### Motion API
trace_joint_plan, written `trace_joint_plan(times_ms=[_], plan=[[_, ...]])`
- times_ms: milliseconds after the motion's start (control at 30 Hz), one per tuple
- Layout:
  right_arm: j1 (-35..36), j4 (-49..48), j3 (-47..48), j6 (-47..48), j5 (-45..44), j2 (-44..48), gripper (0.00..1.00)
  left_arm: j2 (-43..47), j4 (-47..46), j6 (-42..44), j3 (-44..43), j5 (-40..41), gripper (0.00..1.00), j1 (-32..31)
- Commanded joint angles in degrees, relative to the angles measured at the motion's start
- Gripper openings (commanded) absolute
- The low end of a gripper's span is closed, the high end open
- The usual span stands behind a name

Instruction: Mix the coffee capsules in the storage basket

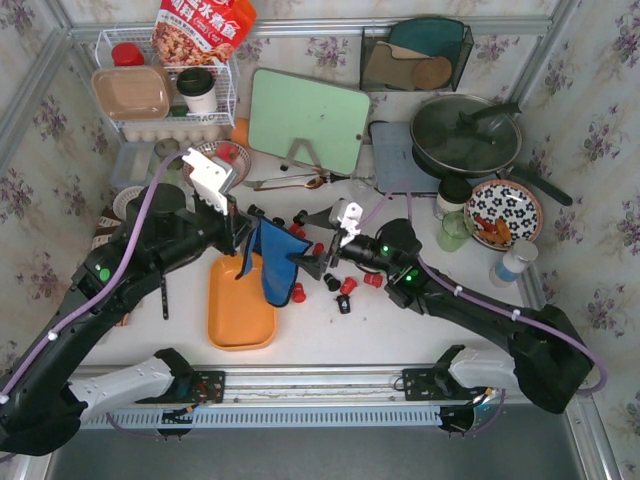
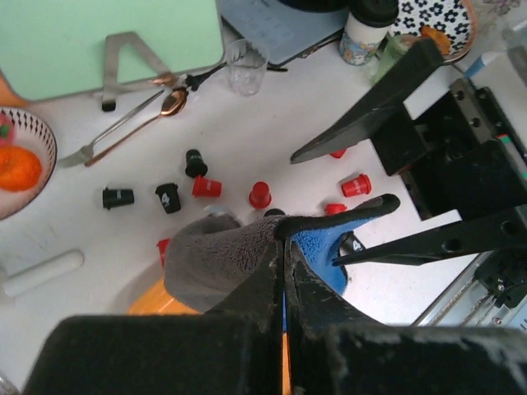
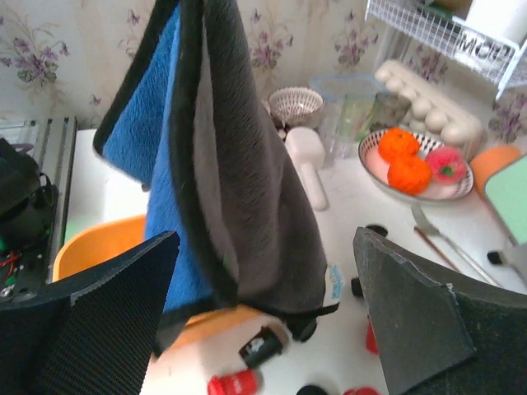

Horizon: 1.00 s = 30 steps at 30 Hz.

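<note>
The orange storage basket (image 1: pixel 240 322) lies on the table between the arms; its visible part holds no capsules. Red and black coffee capsules (image 1: pixel 345 287) lie scattered on the table to its right and behind it. They also show in the left wrist view (image 2: pixel 206 187) and the right wrist view (image 3: pixel 265 346). My left gripper (image 1: pixel 248 232) is shut on a blue and grey cloth (image 1: pixel 272 265) that hangs over the basket's far right corner. The shut left gripper (image 2: pixel 285 240) pinches the cloth's top edge (image 2: pixel 216 262). My right gripper (image 1: pixel 318 243) is open and empty beside the cloth (image 3: pixel 218 164), which hangs between its fingers (image 3: pixel 90 317).
A bowl of oranges (image 3: pixel 412 164) and an egg tray (image 3: pixel 428 111) stand behind the basket. A green cutting board (image 1: pixel 308 120), tongs and a spoon (image 2: pixel 136 123), a small clear glass (image 2: pixel 245 66), a pan (image 1: pixel 465 135) and a patterned plate (image 1: pixel 503 212) stand further back and right.
</note>
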State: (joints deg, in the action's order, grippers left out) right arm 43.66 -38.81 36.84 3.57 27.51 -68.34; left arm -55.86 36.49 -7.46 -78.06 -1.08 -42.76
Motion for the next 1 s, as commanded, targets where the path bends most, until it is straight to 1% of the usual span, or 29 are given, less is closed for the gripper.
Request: trace_joint_plan(times_ms=[0,433,567,667,767,800,833,867,900,967], plan=[[0.93,-4.86,3.92,2.81,2.37,-3.73,0.94,-0.13,-6.71,2.9,-0.04,-4.52,0.0,-0.04],[8.53,-13.34,9.13,3.76,7.72,-16.1,0.93,1.58,-17.42,-0.23,5.78,-12.09,0.0,-0.13],[9.72,-13.38,9.49,3.72,8.04,-17.7,0.88,2.4,-18.17,-0.58,6.47,-12.79,0.0,-0.13],[10.15,-12.54,9.51,3.53,8.21,-17.96,0.72,3.2,-17.98,-0.38,6.53,-13.02,0.0,-0.13],[10.35,-10.17,9.68,3.62,8.1,-17.55,0.52,4.54,-17.94,0.13,7.08,-12.45,0.0,-0.13],[10.33,-9.07,9.88,3.71,7.9,-17.39,0.42,4.99,-17.8,0.37,7.33,-12.07,0.0,-0.13],[10.36,-7.54,10.08,3.8,7.55,-17.15,0.26,5.51,-17.73,0.62,7.55,-11.71,0.0,-0.13],[10.39,-6.43,10.16,3.76,6.9,-16.91,0.06,5.89,-17.48,0.87,7.77,-11.42,0.0,-0.13],[10.39,-5.35,10.18,3.55,5.85,-16.52,0.0,6.29,-17.12,1.13,7.89,-10.94,0.0,-0.13],[10.47,-3.32,10.08,3.29,4.33,-15.29,0.0,6.85,-15.62,1.63,7.96,-9.78,0.0,-0.13]])
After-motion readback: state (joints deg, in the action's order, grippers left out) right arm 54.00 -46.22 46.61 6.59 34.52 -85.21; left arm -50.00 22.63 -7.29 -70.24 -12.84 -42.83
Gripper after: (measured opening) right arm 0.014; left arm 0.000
